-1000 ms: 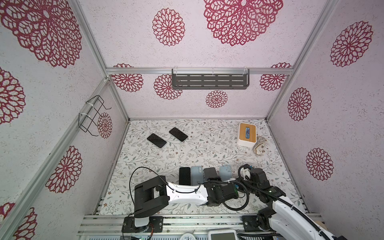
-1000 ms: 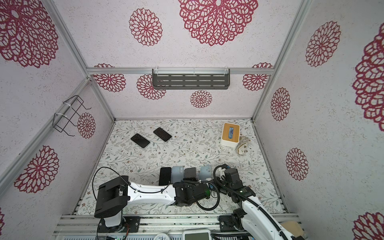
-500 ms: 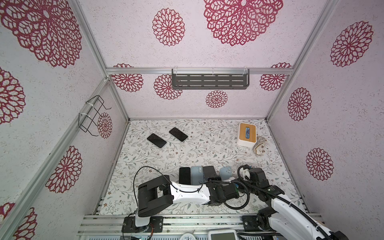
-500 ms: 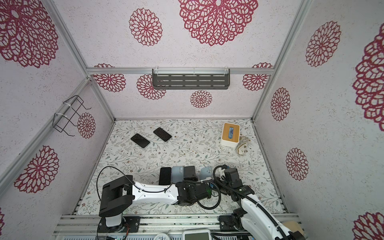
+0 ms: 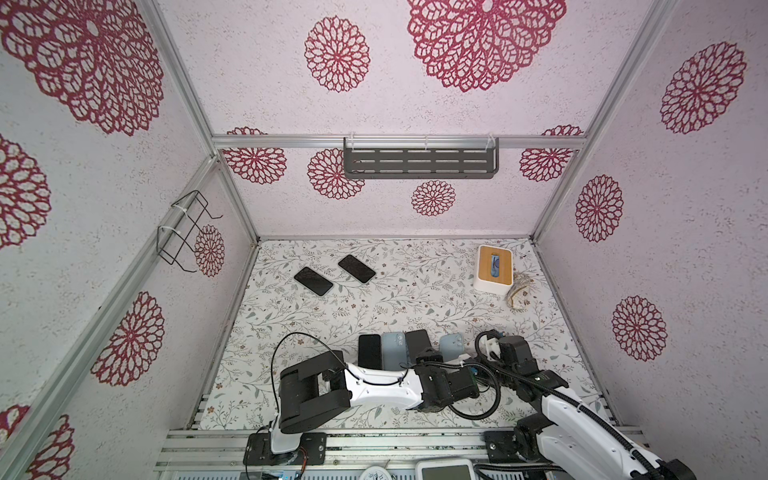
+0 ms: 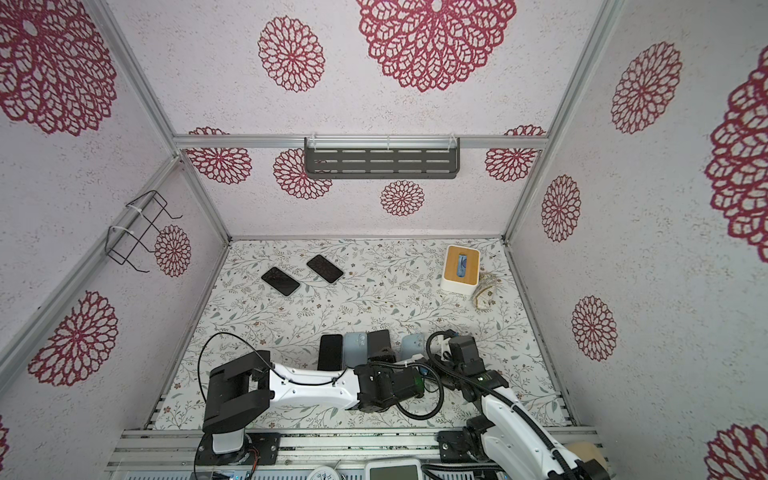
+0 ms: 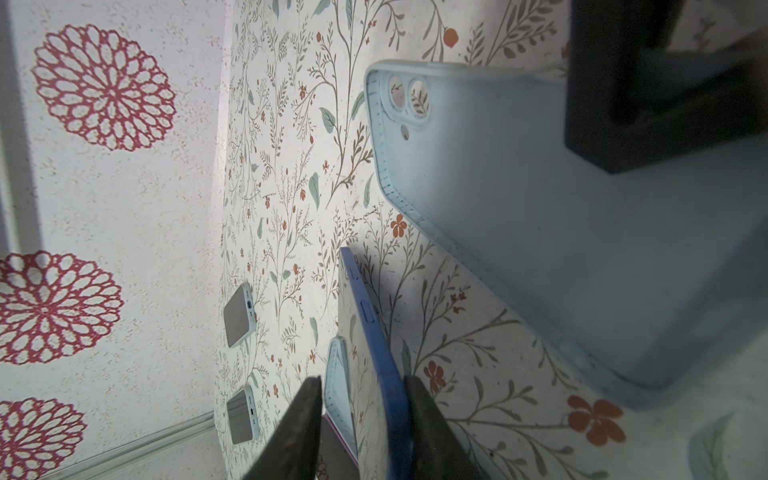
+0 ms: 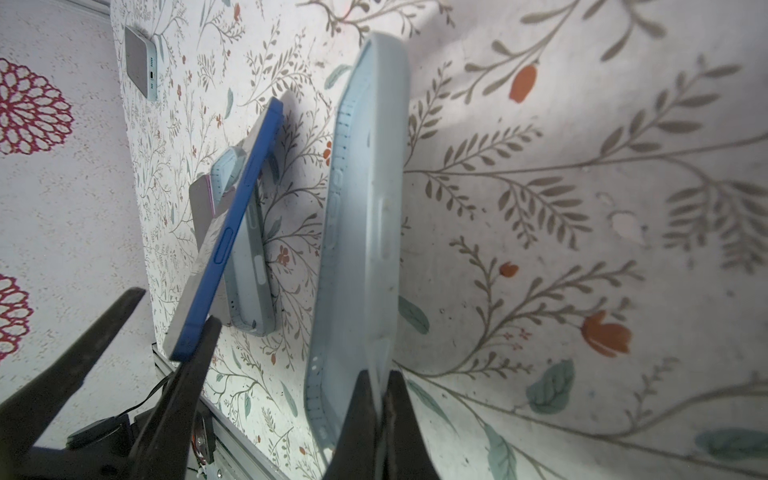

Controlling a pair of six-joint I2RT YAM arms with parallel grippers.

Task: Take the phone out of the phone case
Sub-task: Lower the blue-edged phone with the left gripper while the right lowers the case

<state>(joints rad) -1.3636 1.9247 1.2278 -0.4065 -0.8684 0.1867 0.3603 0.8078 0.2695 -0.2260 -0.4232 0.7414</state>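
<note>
The phone [image 8: 232, 232], blue-edged with a dark screen, stands tilted on its long edge between the open fingers of my left gripper [image 7: 363, 380]. It touches one finger [image 7: 419, 411], and a gap shows at the other. The empty light-blue phone case [image 8: 365, 208] is apart from the phone, raised on its side, with my right gripper [image 8: 380, 374] shut on its wall. In both top views the phone [image 5: 417, 343] and the case [image 5: 451, 345] lie side by side near the front, partly under the two wrists.
Left of the phone lie another light-blue case [image 5: 392, 349] and a black phone [image 5: 369, 351]. Two more phones [image 5: 313, 281] [image 5: 356, 269] lie at the back left. A wooden-topped tissue box [image 5: 493, 270] stands at the back right.
My left gripper's jaws have opened off the phone, which now leans against one finger. My right gripper stays shut on the case.
</note>
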